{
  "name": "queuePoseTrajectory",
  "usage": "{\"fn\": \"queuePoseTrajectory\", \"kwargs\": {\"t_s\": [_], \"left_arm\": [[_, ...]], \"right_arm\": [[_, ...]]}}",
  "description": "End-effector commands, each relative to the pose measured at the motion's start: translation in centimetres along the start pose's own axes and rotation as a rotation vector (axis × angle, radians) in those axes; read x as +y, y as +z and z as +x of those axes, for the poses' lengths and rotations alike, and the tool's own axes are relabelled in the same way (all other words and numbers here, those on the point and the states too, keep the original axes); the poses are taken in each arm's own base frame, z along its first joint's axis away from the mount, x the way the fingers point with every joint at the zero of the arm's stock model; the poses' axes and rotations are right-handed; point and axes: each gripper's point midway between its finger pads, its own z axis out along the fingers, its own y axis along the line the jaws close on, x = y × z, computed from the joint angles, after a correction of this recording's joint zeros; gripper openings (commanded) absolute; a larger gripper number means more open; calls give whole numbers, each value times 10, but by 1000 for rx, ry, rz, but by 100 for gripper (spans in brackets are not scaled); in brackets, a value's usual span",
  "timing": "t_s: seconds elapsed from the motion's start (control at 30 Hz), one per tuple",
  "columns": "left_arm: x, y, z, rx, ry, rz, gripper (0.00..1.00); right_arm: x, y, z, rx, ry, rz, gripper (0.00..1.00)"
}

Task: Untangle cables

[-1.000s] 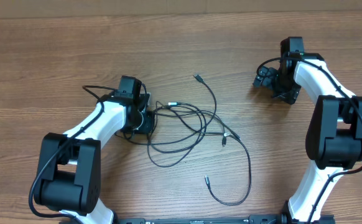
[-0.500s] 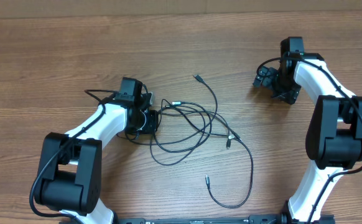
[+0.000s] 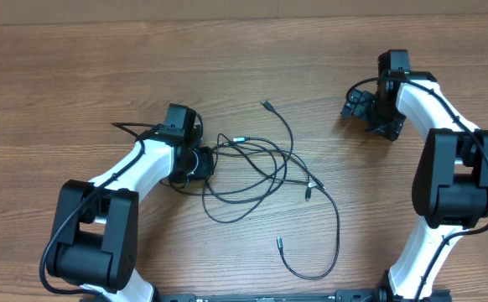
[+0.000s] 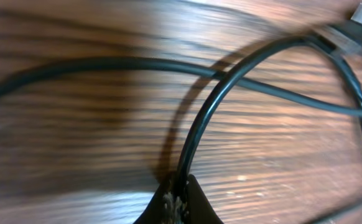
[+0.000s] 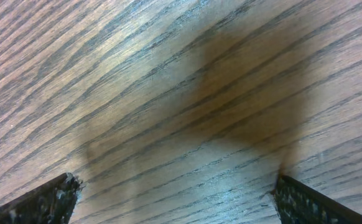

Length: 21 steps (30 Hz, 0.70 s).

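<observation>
Several thin black cables (image 3: pixel 256 172) lie in tangled loops in the middle of the wooden table, with small plug ends at the top (image 3: pixel 266 105), the centre right (image 3: pixel 309 190) and the bottom (image 3: pixel 279 245). My left gripper (image 3: pixel 200 162) is at the left edge of the tangle, shut on one cable. In the left wrist view that cable (image 4: pixel 199 130) rises in an arc from between the closed fingertips (image 4: pixel 193 202), crossing another cable. My right gripper (image 3: pixel 385 126) is far from the cables at the right rear, open and empty over bare wood (image 5: pixel 181 124).
Thicker black wires of the robot (image 3: pixel 357 96) bunch beside the right wrist. A thin wire (image 3: pixel 131 127) trails off the left arm. The wooden table's far edge (image 3: pixel 227 17) runs along the top.
My left gripper has turned a little and the loops have shifted slightly right. The right arm has not moved.
</observation>
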Motion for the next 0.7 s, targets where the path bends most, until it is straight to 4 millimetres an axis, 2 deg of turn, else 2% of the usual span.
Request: {"fn": "queuePoseTrajectory", "kwargs": {"t_s": [0.0,0.07,0.23,0.5,0.67], "left_arm": [[76,17,28,38,-125,-370,4],[82,15,29,34,-146,-407,4],[82,15,30,37,-149,-406,4],[75,7,33,88,-157,-389,4],[72,-11,32,131,-155,-418,4]], "right_arm": [[-1,1,-5,-10,6,3,100],[-1,1,-5,-10,6,3,100],[-1,1,-5,-10,6,3,100],[-1,1,-5,-10,6,3,100],[-1,1,-5,-10,6,3,100]]}}
